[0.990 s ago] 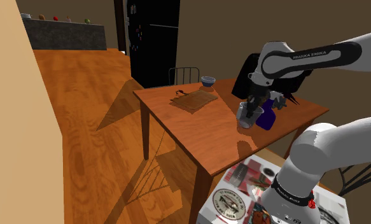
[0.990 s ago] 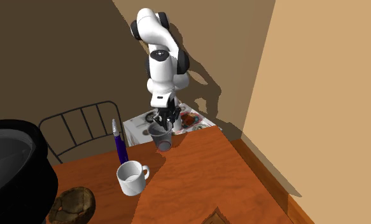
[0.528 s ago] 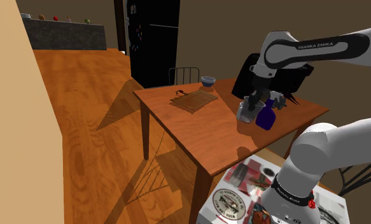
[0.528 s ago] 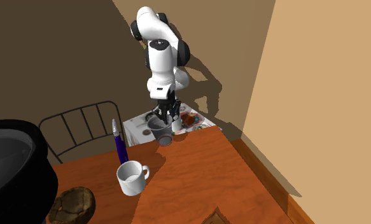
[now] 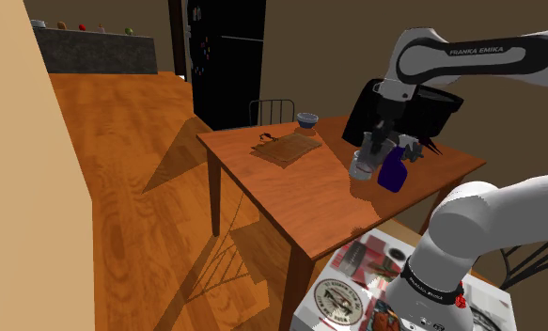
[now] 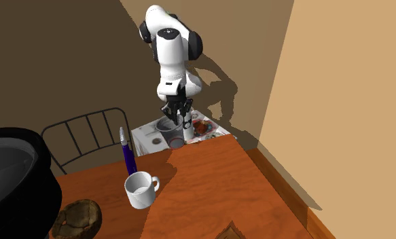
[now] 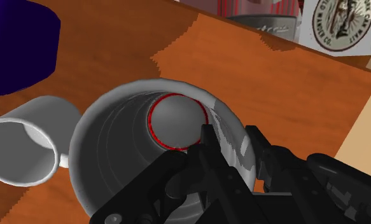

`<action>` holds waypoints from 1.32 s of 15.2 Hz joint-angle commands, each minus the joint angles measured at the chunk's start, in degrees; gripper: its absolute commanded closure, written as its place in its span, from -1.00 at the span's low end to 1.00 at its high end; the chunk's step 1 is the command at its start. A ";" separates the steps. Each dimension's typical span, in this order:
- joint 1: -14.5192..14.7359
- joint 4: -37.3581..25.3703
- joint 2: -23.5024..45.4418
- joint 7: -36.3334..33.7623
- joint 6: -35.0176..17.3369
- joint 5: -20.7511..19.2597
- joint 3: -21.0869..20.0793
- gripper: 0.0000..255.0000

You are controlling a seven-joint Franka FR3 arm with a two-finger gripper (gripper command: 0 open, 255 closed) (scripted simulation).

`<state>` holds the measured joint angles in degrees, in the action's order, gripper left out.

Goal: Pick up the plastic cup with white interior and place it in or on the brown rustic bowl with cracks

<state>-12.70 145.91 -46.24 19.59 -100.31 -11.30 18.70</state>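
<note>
The gripper (image 7: 232, 144) pinches the rim wall of the grey cup (image 7: 123, 149), one finger inside its white interior and the other outside. The cup (image 6: 172, 133) hangs mouth up, clear of the table (image 6: 210, 183), above its edge nearest the stand. The arm rises from the stand, folds at the top, and points its hand straight down. The brown bowl (image 6: 79, 218) sits well apart, beyond the white mug (image 6: 141, 191) and the blue bottle (image 6: 128, 155).
</note>
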 commanded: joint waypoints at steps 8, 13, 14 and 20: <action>0.19 -8.41 4.85 3.76 3.13 -0.73 3.01 1.00; 0.76 -16.46 13.31 10.30 1.92 -1.60 9.48 1.00; 0.97 -18.23 15.13 11.69 1.74 -1.50 10.80 1.00; 2.66 -30.14 27.31 20.95 1.29 1.56 19.23 1.00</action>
<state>-10.37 117.86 -20.90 39.13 -99.19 -10.48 36.75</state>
